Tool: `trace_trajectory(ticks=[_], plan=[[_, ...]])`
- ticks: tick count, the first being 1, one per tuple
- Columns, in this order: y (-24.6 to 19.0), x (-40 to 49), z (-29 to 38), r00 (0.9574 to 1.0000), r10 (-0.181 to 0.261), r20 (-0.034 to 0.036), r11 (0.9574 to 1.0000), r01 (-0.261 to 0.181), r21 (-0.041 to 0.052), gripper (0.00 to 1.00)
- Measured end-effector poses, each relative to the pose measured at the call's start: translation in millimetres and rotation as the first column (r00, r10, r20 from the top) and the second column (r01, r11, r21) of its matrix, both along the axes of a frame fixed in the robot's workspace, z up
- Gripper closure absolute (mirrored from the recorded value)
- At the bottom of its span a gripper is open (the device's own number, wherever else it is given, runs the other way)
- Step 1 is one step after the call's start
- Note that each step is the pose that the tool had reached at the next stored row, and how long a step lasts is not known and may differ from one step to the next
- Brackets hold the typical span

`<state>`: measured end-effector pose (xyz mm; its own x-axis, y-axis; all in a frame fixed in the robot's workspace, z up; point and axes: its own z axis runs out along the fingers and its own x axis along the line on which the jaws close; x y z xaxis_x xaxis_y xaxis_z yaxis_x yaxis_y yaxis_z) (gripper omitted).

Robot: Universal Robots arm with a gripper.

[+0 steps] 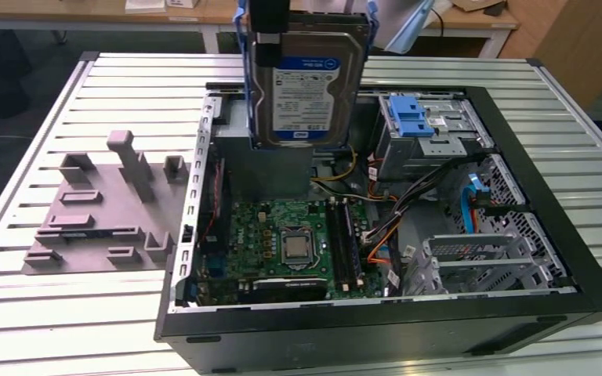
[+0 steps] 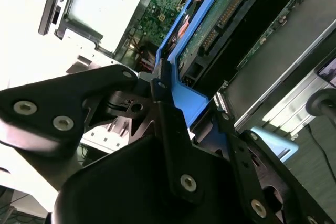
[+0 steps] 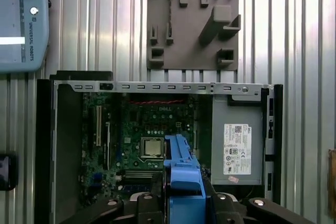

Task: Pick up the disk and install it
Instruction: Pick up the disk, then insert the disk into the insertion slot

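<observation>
The disk (image 1: 306,86) hangs upright in the air above the far part of the open computer case (image 1: 385,325). It is a silver drive with a white-and-blue label facing the exterior view, framed by a blue carrier. My gripper (image 1: 270,27) is shut on the carrier's top edge. In the second wrist view the black fingers (image 2: 164,103) clamp the blue carrier (image 2: 185,97), and the disk's green circuit side (image 2: 220,19) shows beyond them. In the first wrist view the gripper (image 3: 181,205) holds the carrier (image 3: 181,174) over the motherboard (image 3: 142,135).
A grey power-supply box (image 3: 237,140) sits in one corner of the case. A drive bay with a blue latch (image 1: 418,117) and metal cages (image 1: 489,258) line the case on the exterior view's right. A grey fixture plate (image 1: 103,211) lies beside the case. A teach pendant (image 3: 23,22) rests on the slatted table.
</observation>
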<state>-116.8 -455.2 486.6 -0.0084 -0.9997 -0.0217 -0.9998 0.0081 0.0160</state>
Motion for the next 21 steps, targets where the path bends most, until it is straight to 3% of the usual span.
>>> trace_trajectory(ticks=[3,21], plan=[[-0.1,5.9,0.0,1.0,0.0,0.0001,1.0,0.0,0.0001,0.63],[-0.1,7.8,0.0,1.0,0.0,0.0001,1.0,0.0,0.0001,0.63]])
